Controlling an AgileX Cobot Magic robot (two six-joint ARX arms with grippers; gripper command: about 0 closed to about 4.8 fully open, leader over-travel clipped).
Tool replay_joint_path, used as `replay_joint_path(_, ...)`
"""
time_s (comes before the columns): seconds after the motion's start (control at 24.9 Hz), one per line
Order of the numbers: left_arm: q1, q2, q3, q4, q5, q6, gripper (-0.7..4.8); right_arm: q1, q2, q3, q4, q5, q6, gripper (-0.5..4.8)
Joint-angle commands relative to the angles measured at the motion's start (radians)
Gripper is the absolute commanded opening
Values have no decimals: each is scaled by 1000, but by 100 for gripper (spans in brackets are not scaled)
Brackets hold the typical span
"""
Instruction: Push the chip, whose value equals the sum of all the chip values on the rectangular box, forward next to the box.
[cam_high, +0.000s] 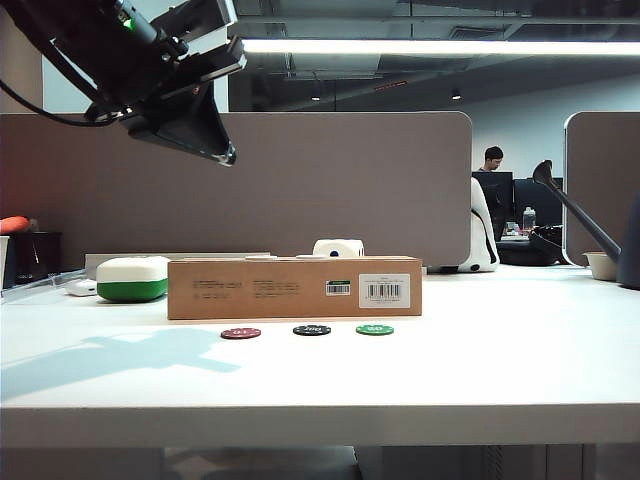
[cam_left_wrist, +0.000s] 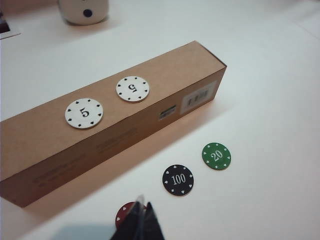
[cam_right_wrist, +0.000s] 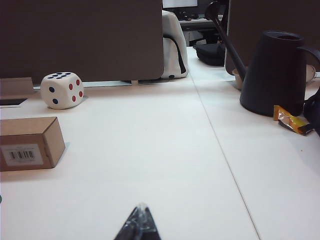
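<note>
Reading the table from left to right:

Left gripper (cam_left_wrist: 141, 220): fingers pressed together to a dark point, holding nothing; in the exterior view it hangs high above the left end of the table (cam_high: 500, 380).

The chip (cam_high: 241, 333): dark red, leftmost of three in a row just in front of the rectangular box (cam_high: 294, 287), near it but apart. In the left wrist view it is half hidden behind the fingertips, so its number cannot be read there.

Handling: judged a thin, stiff, light disc on a smooth top; it should slide easily and can skid or spin off line. It is too flat to pinch; the closed tip would best press on its near edge and push.

White chips (cam_left_wrist: 84, 113): two on the box top, each printed "5", so the sum is ten.

Box label: white barcode sticker and small print, too fine to read.

Black chip (cam_left_wrist: 178, 180): "100".

Green chip (cam_left_wrist: 216, 156): "20".

Die (cam_right_wrist: 61, 90): white, black and red pips, behind the box.

Right gripper (cam_right_wrist: 138, 225): fingers together, empty, well above bare table right of the box.
</note>
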Motion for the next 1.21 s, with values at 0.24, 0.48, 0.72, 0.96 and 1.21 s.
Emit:
replay_joint_path(0.24,-8,-2,2,-61,5,5,-5,-1,0,-5,12,1,-3,-1)
replay_joint_path(0.48,-13,-2,2,-76,5,5,-5,-1,0,-5,19,1,-3,-1)
replay_joint_path(0.72,-12,-2,2,-76,4,5,-5,0,0,-5,45,-230,240,-1)
replay_joint_path(0.96,-12,-2,2,-75,4,5,-5,2,0,-5,133,-290,602,-1)
replay_joint_path(1.21,-13,-2,2,-75,4,5,-5,2,2,-4,306,-258,863,-2)
